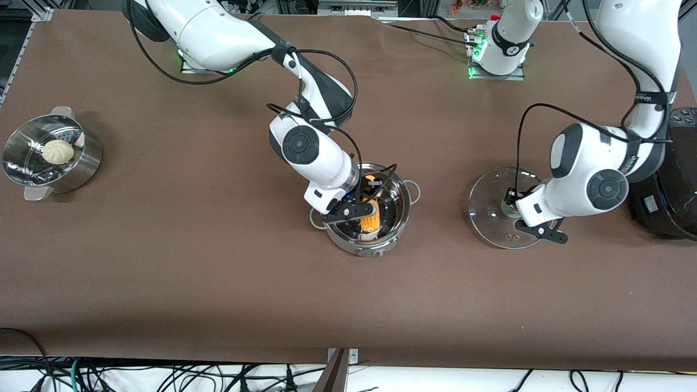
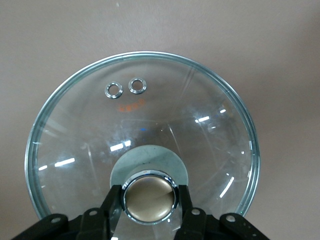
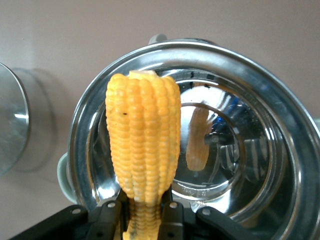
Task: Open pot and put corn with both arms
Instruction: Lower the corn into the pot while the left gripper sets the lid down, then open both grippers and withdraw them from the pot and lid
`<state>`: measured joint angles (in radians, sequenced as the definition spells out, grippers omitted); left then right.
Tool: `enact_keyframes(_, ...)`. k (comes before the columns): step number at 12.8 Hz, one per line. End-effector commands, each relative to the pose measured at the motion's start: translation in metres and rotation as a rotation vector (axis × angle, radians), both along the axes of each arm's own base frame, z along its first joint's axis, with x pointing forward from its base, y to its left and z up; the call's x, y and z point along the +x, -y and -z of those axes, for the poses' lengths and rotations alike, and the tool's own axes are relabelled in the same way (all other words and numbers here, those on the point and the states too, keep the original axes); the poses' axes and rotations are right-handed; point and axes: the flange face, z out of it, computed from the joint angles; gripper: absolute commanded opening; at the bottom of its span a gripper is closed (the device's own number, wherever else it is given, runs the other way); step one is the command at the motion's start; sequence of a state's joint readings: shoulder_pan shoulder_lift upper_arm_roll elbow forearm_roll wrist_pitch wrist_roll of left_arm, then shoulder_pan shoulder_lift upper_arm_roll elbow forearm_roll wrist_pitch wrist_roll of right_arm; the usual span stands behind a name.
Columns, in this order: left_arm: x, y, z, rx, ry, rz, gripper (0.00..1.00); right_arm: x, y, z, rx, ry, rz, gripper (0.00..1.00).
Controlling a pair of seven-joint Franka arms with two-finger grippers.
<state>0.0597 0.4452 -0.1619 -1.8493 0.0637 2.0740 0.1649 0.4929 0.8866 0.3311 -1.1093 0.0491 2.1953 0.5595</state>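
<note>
The pot point(image 1: 405, 201) stands open at mid-table, its mirror-like inside showing in the right wrist view point(image 3: 280, 100). My right gripper point(image 1: 359, 212) is over the pot, shut on the narrow end of the yellow corn point(image 1: 370, 219). In the right wrist view the gripper point(image 3: 145, 210) holds the corn point(image 3: 145, 145) over the pot's inside. The glass lid point(image 1: 490, 190) is held above the table beside the pot, toward the left arm's end. My left gripper point(image 1: 512, 209) is at its centre. In the left wrist view the gripper point(image 2: 150, 197) has its fingers closed against the metal knob of the lid point(image 2: 150, 115).
A steel steamer pot point(image 1: 87, 163) with a white bun point(image 1: 58, 151) stands at the right arm's end of the table. A black appliance point(image 1: 670, 185) sits at the left arm's end, close to the left arm. The lid's edge point(image 3: 10, 125) shows in the right wrist view.
</note>
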Motion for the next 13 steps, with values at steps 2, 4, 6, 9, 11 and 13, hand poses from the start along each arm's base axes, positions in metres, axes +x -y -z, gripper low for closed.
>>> enact_keyframes(2,-0.024,-0.003,0.025,-0.003,0.057,0.029,0.29,0.005,-0.004,0.004,0.008,0.012,0.015,0.22)
enact_keyframes(4,-0.025,-0.004,0.026,-0.003,0.054,0.027,0.48,0.007,-0.003,0.009,0.004,0.011,0.021,0.44)
enact_keyframes(6,-0.024,-0.005,0.025,-0.004,0.054,0.026,1.0,0.007,-0.003,0.01,0.004,0.011,0.021,1.0)
enact_keyframes(9,-0.017,-0.011,0.004,0.001,0.066,0.014,1.0,0.007,-0.001,0.004,-0.002,0.015,0.018,1.0)
enact_keyframes(11,-0.007,-0.01,-0.046,0.005,0.048,0.0,1.0,0.011,0.01,-0.015,-0.04,0.018,0.009,1.0)
enact_keyframes(13,0.002,-0.009,-0.118,0.007,0.033,-0.015,1.0,0.018,0.037,-0.061,-0.104,0.032,0.015,1.0)
